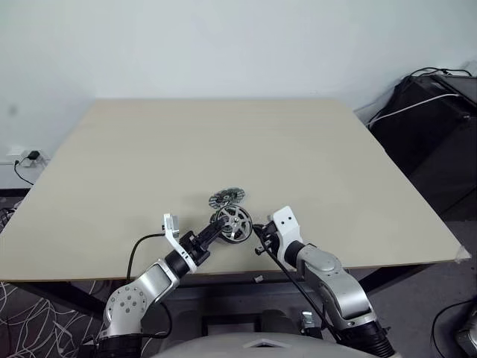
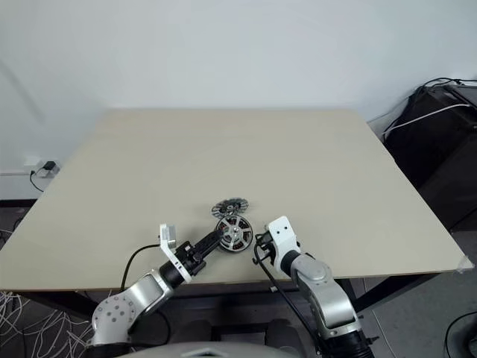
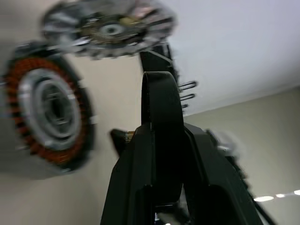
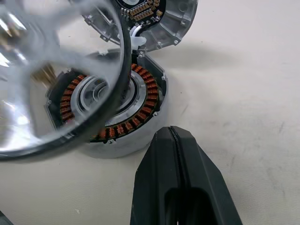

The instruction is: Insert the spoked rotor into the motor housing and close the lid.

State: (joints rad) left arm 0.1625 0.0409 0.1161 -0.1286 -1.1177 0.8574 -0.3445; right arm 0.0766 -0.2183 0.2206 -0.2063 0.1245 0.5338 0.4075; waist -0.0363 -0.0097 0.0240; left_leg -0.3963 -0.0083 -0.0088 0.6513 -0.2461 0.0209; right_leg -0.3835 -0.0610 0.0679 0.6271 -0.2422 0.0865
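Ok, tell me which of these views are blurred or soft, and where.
Right wrist view: the spoked rotor is smeared across the near corner, while the motor housing under it and the open lid read sharply. Left wrist view: housing and lid are soft, but the left pincer is sharp. Both eye views look evenly lit, without obvious blur.

We saw even, soft room light on the pale table (image 1: 223, 149) with faint shadows. Both wrist views were blurred: the spoked rotor (image 4: 56, 79) smeared with glare, and the motor housing (image 3: 47, 117) soft.
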